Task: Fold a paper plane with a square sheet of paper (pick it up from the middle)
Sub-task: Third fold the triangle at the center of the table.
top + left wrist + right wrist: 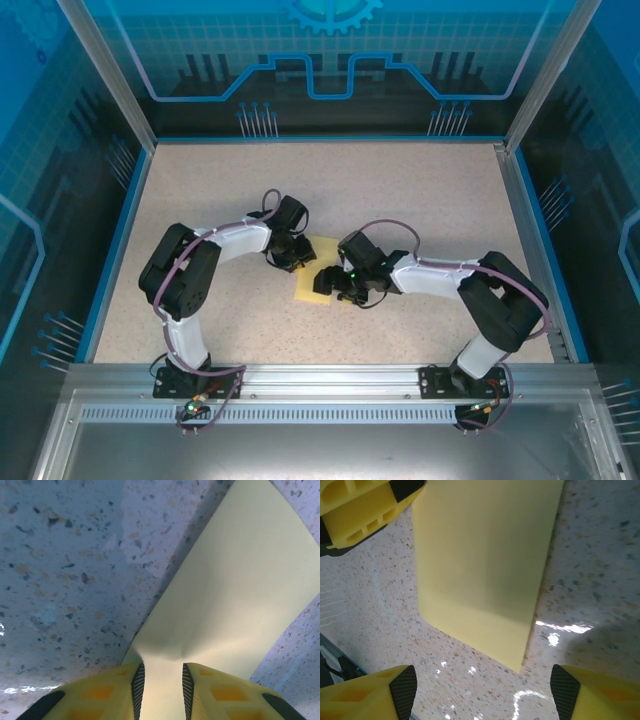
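The square sheet of paper (312, 284) is bright yellow and lies mid-table between the two arms. My left gripper (296, 258) is at its far-left edge. In the left wrist view the sheet (240, 595) narrows and buckles into that gripper (160, 674), whose yellow fingers (117, 692) are partly open over it. My right gripper (340, 292) hovers over the sheet's near-right part. In the right wrist view it (482, 686) stands wide open above bare table, just short of the sheet's (480, 565) near corner. The left gripper's fingers (360, 510) show at the top left there.
The speckled beige table (420, 210) has a blue rim (112, 250) and clear walls on three sides. An aluminium rail (320, 378) carrying both arm bases runs along the near edge.
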